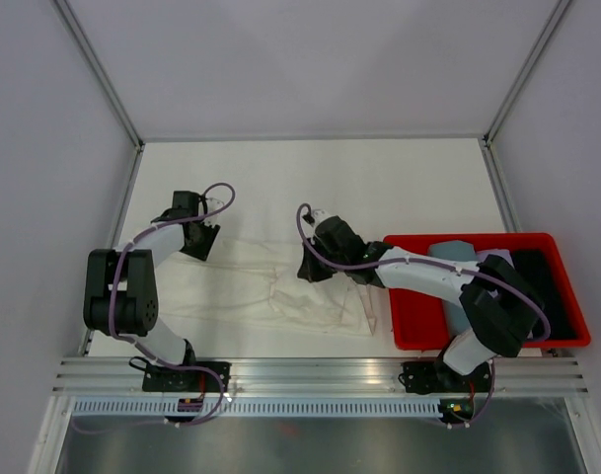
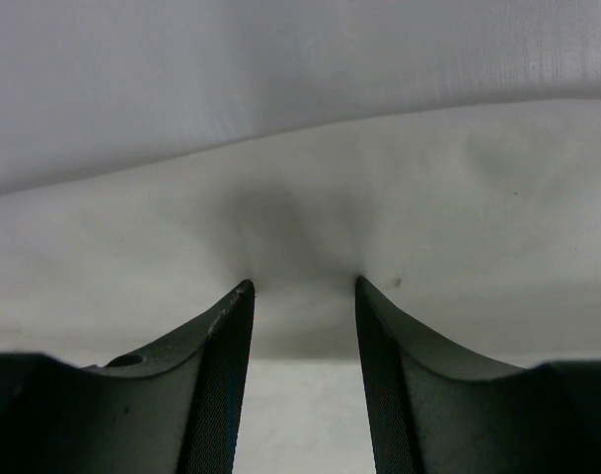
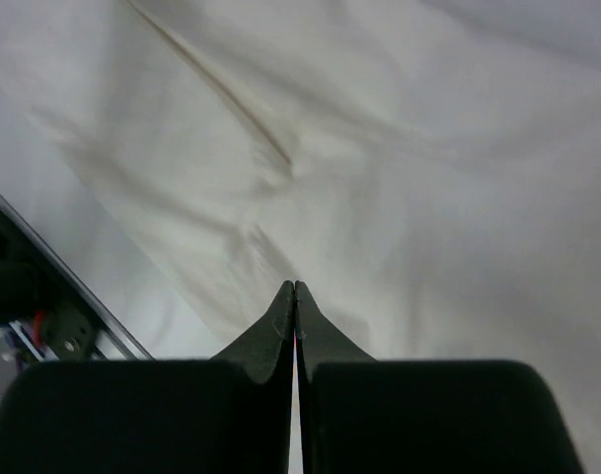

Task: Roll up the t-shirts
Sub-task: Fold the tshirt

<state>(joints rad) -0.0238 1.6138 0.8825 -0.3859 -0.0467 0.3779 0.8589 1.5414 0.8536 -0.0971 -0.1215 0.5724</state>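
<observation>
A cream-white t-shirt [image 1: 251, 286] lies spread flat on the white table between my two arms. My left gripper [image 1: 196, 240] is at its far left corner. In the left wrist view the gripper [image 2: 302, 284] is open, with both fingertips down on the shirt [image 2: 428, 217] and the cloth's edge lying between the fingers. My right gripper [image 1: 310, 267] is over the shirt's far right part. In the right wrist view the gripper [image 3: 295, 284] is shut, tips in the air above the wrinkled shirt [image 3: 379, 148]. No cloth shows between its fingers.
A red bin [image 1: 537, 237] stands at the right of the table, holding a blue-grey item [image 1: 453, 252] and a dark item [image 1: 537, 281]. White walls enclose the table on three sides. A metal rail [image 1: 320, 373] runs along the near edge.
</observation>
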